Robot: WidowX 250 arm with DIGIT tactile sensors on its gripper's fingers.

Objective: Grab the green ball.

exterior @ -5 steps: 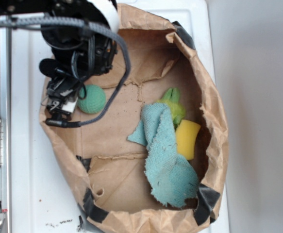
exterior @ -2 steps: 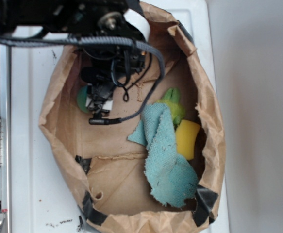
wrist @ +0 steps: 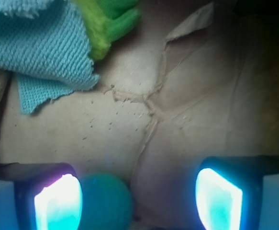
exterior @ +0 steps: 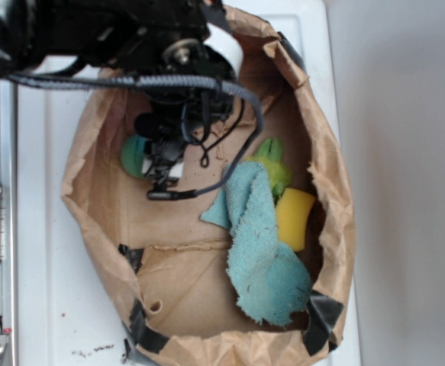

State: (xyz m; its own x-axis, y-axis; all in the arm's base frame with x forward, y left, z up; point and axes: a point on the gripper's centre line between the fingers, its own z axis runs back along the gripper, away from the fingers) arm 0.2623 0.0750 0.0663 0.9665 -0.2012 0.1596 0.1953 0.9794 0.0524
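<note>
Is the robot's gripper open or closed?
Open. In the wrist view the gripper shows a wide gap between its fingers, with the green ball beside one, ungrasped.

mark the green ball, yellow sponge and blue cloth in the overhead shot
green ball (exterior: 133,155), exterior view, exposed left half beside the arm
yellow sponge (exterior: 295,219), exterior view, middle of its top face
blue cloth (exterior: 262,255), exterior view, centre of the cloth

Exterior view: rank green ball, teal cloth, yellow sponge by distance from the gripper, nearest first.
From the gripper:
1. green ball, right beside it, by the bag's left wall.
2. teal cloth, mid-bag, its near corner toward the gripper.
3. yellow sponge, beyond the cloth, by the right wall.
</note>
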